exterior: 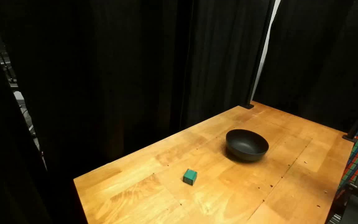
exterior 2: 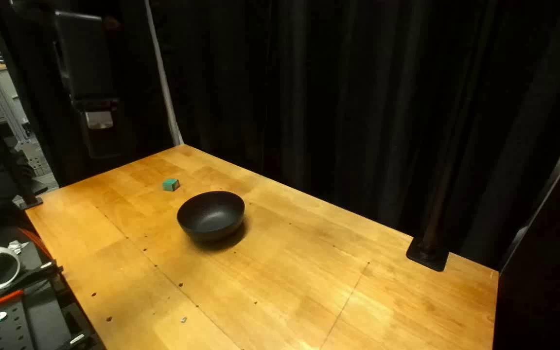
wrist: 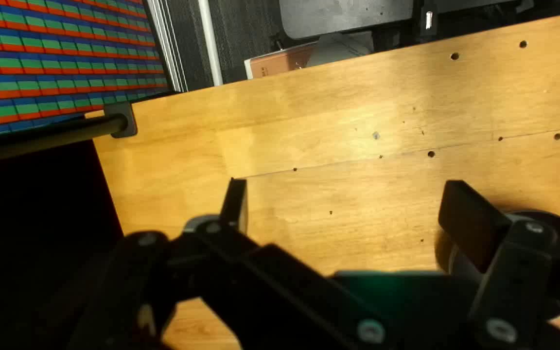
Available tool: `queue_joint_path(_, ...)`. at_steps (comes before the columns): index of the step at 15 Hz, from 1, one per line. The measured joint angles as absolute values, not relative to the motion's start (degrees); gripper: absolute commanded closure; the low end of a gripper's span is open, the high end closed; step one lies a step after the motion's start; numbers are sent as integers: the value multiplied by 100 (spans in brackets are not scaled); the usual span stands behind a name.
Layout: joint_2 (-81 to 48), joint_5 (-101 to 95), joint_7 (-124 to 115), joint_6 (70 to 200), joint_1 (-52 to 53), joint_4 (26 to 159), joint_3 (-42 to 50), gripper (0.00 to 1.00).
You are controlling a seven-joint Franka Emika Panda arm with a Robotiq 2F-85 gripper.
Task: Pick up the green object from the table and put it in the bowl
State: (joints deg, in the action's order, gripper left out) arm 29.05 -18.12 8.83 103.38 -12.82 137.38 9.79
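Wooden worktop (exterior: 216,193) carries everything you need. Your hand (wrist: 350,204) is spread wide, nothing in it, per the wrist view. Watch the black bowl (exterior: 246,146): step is probably the reach, so don't clip its rim. Block (exterior: 190,177) sits on the worktop, near the bowl but not touching, in both exterior views; can't spot it from the wrist. Centre over it, square up to two opposite faces, go straight down, then close. Looks small, teal-green, cube-like, some faces darker.
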Motion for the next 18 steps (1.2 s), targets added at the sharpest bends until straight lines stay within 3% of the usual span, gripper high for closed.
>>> queue_joint_path(5,2901,-1727,804,10474,-1227,13775,971,0)
queue_joint_path(10,2562,-959,159,11965,-554,14508,526,0)
queue_joint_path(18,513,-556,-1225,14175,472,14478,-823,0)
